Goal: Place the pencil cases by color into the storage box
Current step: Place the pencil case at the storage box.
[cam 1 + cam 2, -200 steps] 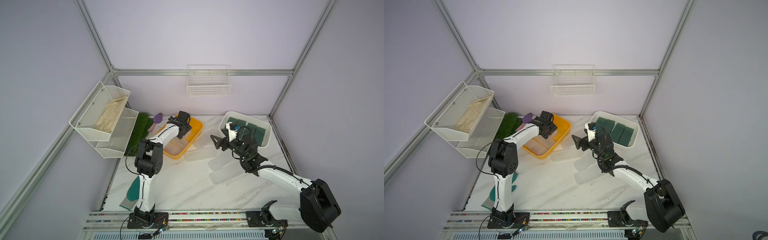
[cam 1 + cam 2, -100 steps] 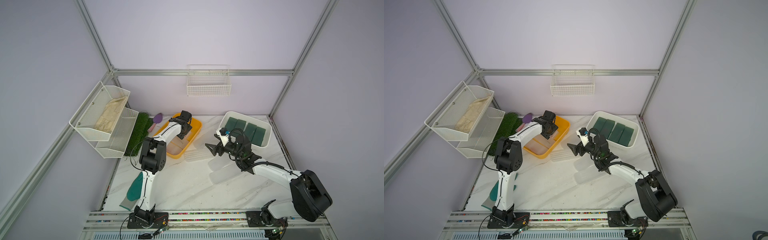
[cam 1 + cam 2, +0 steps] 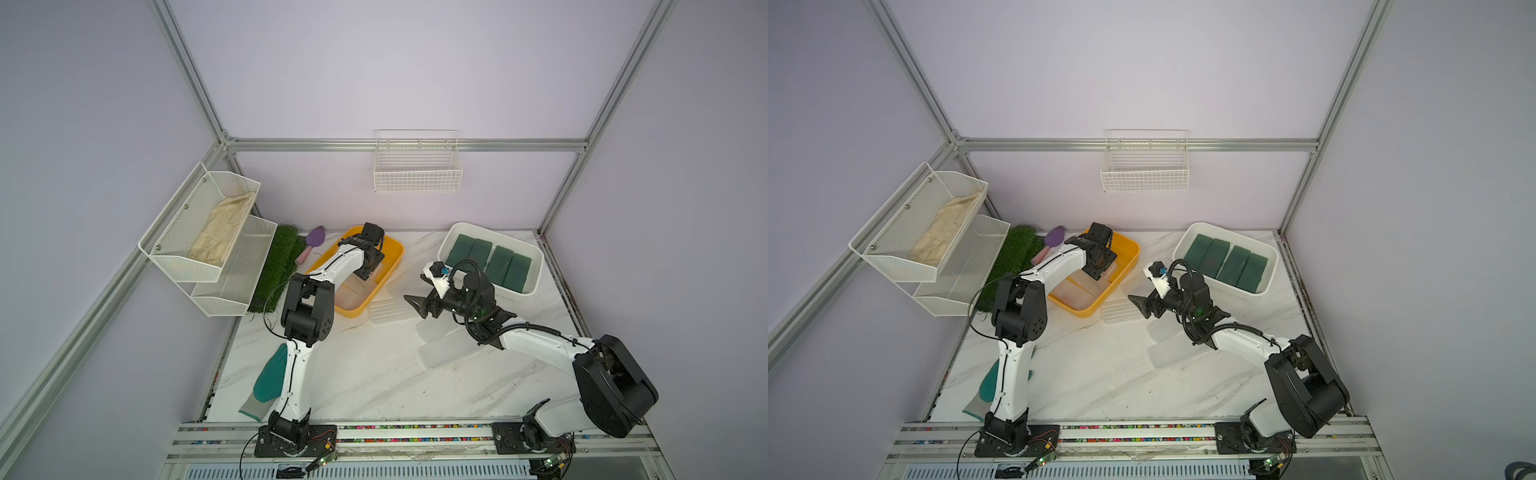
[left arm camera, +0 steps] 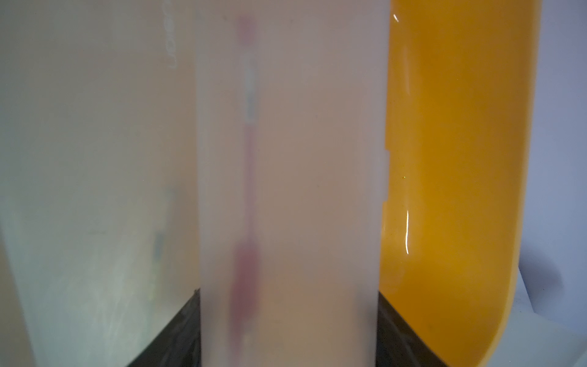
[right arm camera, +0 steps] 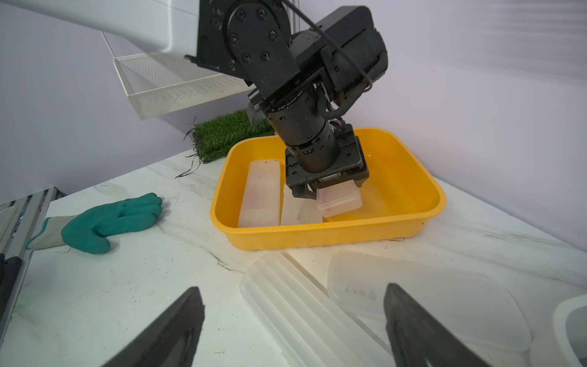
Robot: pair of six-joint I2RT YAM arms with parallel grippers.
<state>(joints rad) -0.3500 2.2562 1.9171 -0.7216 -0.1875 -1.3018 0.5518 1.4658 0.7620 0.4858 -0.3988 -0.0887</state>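
Right wrist view: my left tool [image 5: 327,187] pinches a frosted pencil case [image 5: 341,200] inside the yellow box [image 5: 317,238]; my right tool [image 5: 292,287] hangs spread over a ribbed clear case [image 5: 286,317] on the worktop [image 5: 127,286].

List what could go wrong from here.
1. The left claw grips a frosted case low in the yellow box, right beside a neighbouring case; released, it may land leaning on that one instead of flat.
2. The open right claw hangs over the ribbed case, close beside a smooth case; closing could catch or shove both.
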